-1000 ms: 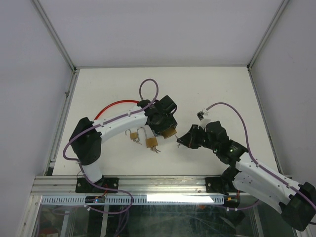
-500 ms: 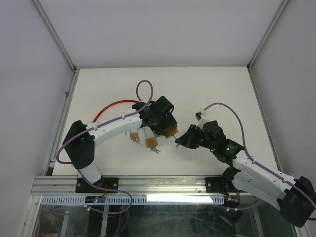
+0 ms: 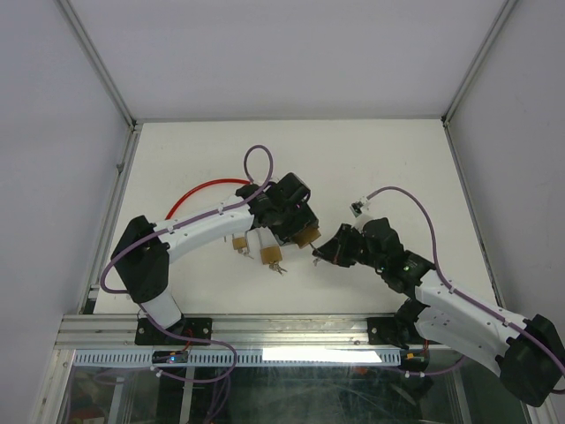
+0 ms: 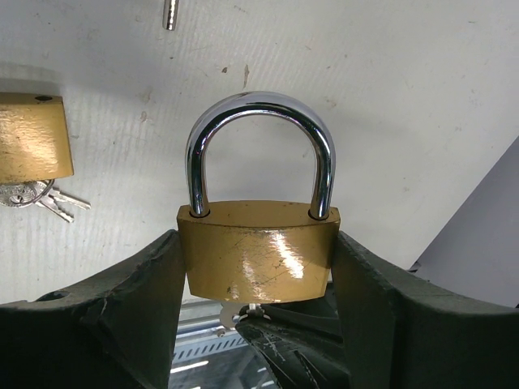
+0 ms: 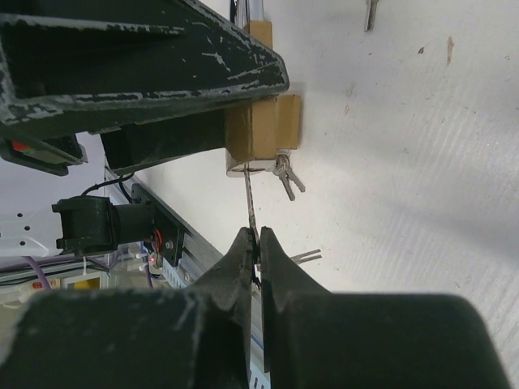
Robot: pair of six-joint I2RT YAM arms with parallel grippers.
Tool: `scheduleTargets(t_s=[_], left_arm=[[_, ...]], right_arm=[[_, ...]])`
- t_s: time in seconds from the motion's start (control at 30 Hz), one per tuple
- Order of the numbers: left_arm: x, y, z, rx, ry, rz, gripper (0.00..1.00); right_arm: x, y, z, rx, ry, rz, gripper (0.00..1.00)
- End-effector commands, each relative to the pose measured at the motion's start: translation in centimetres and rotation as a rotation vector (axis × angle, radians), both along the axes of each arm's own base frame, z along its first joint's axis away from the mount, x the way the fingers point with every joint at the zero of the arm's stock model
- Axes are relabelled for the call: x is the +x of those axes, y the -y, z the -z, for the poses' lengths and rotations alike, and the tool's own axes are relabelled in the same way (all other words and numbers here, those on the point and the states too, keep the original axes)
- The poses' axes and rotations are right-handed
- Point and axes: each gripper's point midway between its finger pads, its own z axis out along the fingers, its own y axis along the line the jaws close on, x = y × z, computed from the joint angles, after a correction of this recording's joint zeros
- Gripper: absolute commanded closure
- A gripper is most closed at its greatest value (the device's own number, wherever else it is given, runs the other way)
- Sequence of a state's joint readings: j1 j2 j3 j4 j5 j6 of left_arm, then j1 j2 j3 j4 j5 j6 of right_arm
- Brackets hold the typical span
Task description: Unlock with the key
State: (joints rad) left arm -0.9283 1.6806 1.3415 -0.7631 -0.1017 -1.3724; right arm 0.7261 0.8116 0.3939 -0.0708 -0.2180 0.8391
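Left wrist: left gripper point(image 4: 259, 279) grips padlock point(image 4: 255, 251) (right gripper point(image 5: 258, 243) pinches key point(image 5: 249, 203)).

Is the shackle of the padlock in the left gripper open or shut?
Shut. In the left wrist view both legs of the shackle sit down in the body of the brass padlock.

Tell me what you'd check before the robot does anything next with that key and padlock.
1. Padlock clamped in the left gripper: ok.
2. Right gripper shut on the key: ok.
3. Key lined up with the padlock's underside: ok.
4. Key fully seated in the padlock: cannot tell.
5. Shackle released: not ok, both legs sit in the body.
6. Other padlock lying apart from the held one: ok.
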Motion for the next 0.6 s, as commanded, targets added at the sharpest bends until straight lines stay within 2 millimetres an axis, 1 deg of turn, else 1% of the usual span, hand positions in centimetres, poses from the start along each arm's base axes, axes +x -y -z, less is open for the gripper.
scheduleTargets(t_s=[0.0, 0.07, 0.33, 0.57], left_arm=[[0.51, 1.89, -5.20, -0.182, 0.080, 0.008, 0.67], [0.45, 1.93, -5.25, -0.187, 0.080, 0.010, 0.67], [0.18, 1.56, -4.96, -0.186, 0.073, 0.002, 0.69], [0.07, 1.73, -4.86, -0.190, 0.071, 0.007, 0.69]], right_arm=[[1.05, -0.52, -1.84, 0.066, 0.046, 0.033, 1.00], [1.13, -0.36, -1.59, 0.059, 0.046, 0.043, 1.00], [1.53, 0.20, -1.77, 0.080, 0.037, 0.104, 1.00], [1.46, -0.08, -1.81, 0.084, 0.030, 0.092, 1.00]])
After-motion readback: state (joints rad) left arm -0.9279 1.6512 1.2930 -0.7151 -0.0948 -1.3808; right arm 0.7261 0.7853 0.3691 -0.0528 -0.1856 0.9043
